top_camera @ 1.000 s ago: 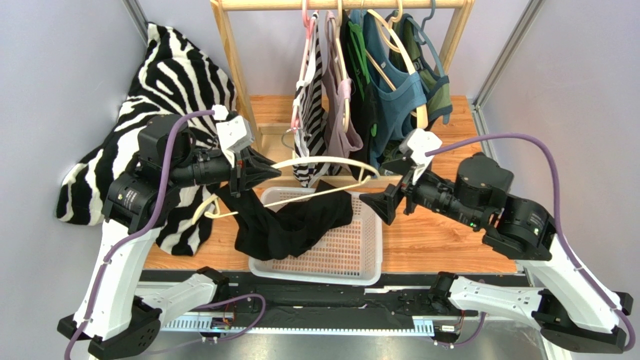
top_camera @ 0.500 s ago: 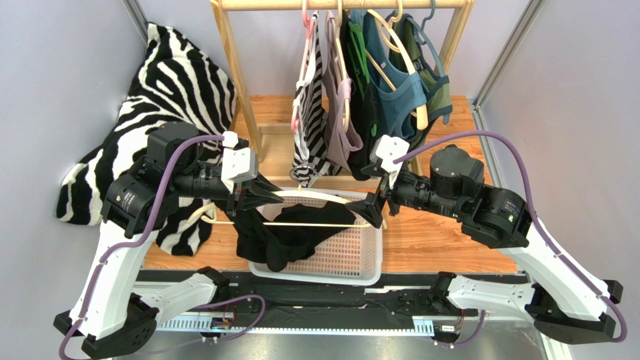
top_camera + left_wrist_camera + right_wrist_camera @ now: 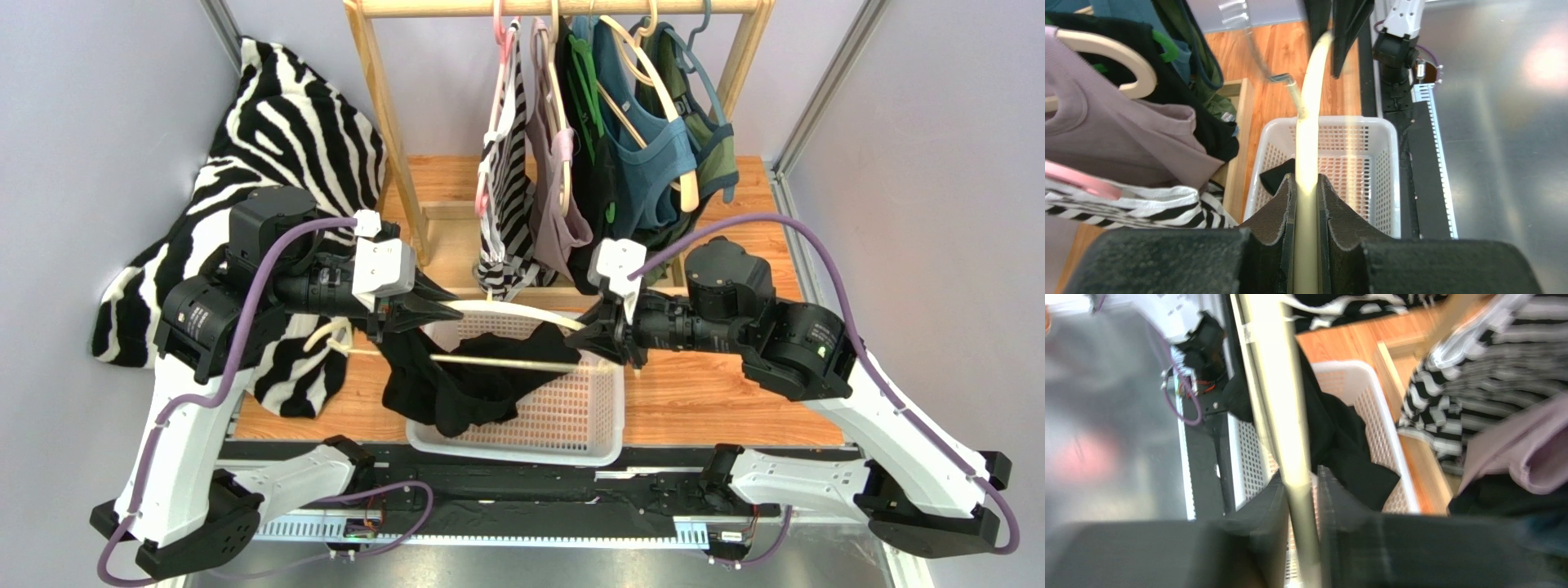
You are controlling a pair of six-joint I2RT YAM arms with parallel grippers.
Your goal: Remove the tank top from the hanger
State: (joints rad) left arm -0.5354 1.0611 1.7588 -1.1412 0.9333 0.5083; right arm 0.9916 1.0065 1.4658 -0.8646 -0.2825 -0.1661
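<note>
Both reach inward, level | left claw pinches hanger near its middle, right claw near its right end

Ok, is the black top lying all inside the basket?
No, the black tank top drapes from the cream hanger over the white basket.

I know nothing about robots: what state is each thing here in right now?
left tool: shut on the cream hanger near its middle
right tool: shut near the hanger's right end
cream hanger: held roughly level, off the rack
black tank top: on the hanger, drooping into the white basket
white basket: upright, some black fabric inside
rack garments: hanging
zebra cloth: lying spread out
</note>
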